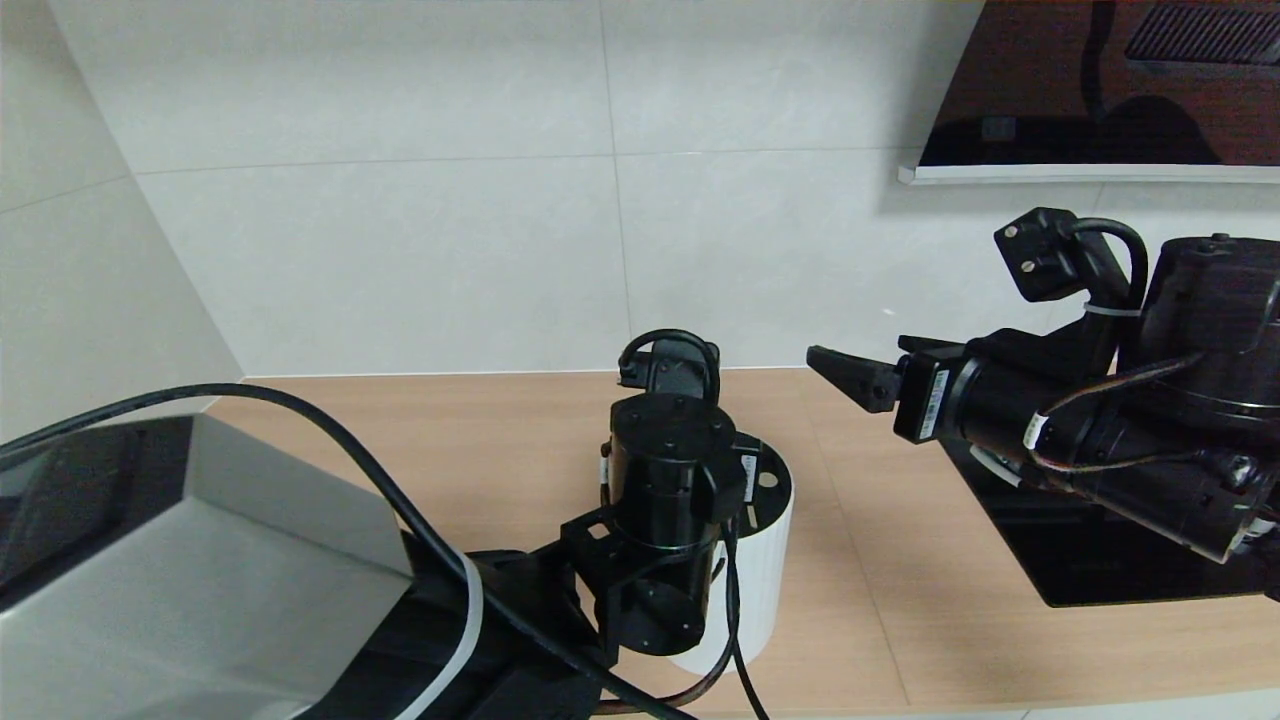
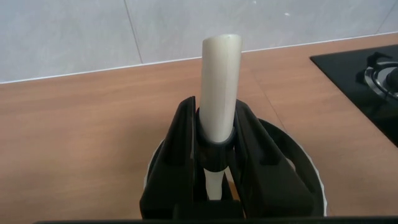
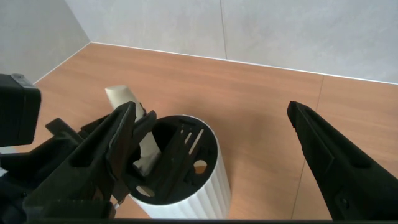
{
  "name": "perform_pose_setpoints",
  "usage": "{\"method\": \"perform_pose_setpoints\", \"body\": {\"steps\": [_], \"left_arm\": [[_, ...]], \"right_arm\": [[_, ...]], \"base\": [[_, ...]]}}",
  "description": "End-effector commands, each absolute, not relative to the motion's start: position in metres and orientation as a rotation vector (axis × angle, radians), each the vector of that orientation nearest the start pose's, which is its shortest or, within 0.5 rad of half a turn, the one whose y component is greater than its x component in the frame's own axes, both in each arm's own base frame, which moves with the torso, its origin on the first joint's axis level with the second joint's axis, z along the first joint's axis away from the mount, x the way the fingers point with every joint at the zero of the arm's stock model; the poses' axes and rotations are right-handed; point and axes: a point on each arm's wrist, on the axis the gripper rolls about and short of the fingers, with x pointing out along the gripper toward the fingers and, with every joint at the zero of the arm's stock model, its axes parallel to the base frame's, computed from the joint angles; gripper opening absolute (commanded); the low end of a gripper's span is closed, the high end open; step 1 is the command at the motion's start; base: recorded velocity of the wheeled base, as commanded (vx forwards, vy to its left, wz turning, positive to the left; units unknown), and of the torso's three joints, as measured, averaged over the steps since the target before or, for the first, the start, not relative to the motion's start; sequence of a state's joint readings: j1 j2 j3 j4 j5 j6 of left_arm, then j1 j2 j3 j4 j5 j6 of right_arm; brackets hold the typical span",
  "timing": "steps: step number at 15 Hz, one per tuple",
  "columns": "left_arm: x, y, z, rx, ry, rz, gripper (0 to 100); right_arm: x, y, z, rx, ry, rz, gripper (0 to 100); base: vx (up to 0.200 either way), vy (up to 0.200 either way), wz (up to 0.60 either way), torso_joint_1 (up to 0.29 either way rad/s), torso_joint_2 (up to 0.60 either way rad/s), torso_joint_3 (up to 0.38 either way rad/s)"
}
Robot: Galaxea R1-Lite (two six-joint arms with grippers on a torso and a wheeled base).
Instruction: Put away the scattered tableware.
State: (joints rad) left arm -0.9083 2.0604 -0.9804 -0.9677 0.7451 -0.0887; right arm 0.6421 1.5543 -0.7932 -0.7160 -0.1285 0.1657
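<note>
A white ribbed utensil holder (image 1: 765, 580) with a black slotted insert stands on the wooden counter. My left gripper (image 2: 217, 137) reaches in at it about level from the side, shut on the cream handle of a utensil (image 2: 221, 87); the handle stands upright and its lower end reaches down into the holder's rim (image 2: 308, 171). The utensil's working end is hidden. My right gripper (image 1: 870, 365) hovers open and holding nothing, up and to the right of the holder. In its own view the right gripper (image 3: 210, 109) looks down on the holder (image 3: 205, 199) and the cream handle (image 3: 121, 96).
A black cooktop (image 1: 1100, 560) is set into the counter at the right, its burner (image 2: 382, 71) well away from the holder. A tiled wall backs the counter, and a range hood (image 1: 1100, 90) hangs at the upper right. Bare wood (image 1: 450, 440) lies left of the holder.
</note>
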Motion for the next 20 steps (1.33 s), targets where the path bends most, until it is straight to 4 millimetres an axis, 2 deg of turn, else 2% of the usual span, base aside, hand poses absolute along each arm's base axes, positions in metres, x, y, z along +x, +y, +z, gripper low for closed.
{"method": "perform_pose_setpoints", "body": {"steps": [1,8,9,18,20], "left_arm": [[0.249,-0.295,0.136,-0.006,0.083,-0.159,0],[0.249,-0.294,0.135,-0.004,0.085,-0.159,0],[0.249,-0.294,0.135,-0.005,0.084,-0.159,100],[0.247,-0.292,0.141,-0.015,0.075,-0.159,100],[0.244,-0.288,0.151,-0.033,0.058,-0.160,100]], "right_arm": [[0.222,0.163,0.230,0.145,0.084,0.509,100],[0.222,0.163,0.230,0.146,0.083,0.509,100],[0.222,0.163,0.230,0.146,0.083,0.509,100],[0.222,0.163,0.230,0.146,0.083,0.509,100],[0.222,0.162,0.230,0.146,0.083,0.509,100]], "base": [[0.000,0.000,0.00,0.000,0.00,0.000],[0.000,0.000,0.00,0.000,0.00,0.000],[0.000,0.000,0.00,0.000,0.00,0.000],[0.000,0.000,0.00,0.000,0.00,0.000],[0.000,0.000,0.00,0.000,0.00,0.000]]}}
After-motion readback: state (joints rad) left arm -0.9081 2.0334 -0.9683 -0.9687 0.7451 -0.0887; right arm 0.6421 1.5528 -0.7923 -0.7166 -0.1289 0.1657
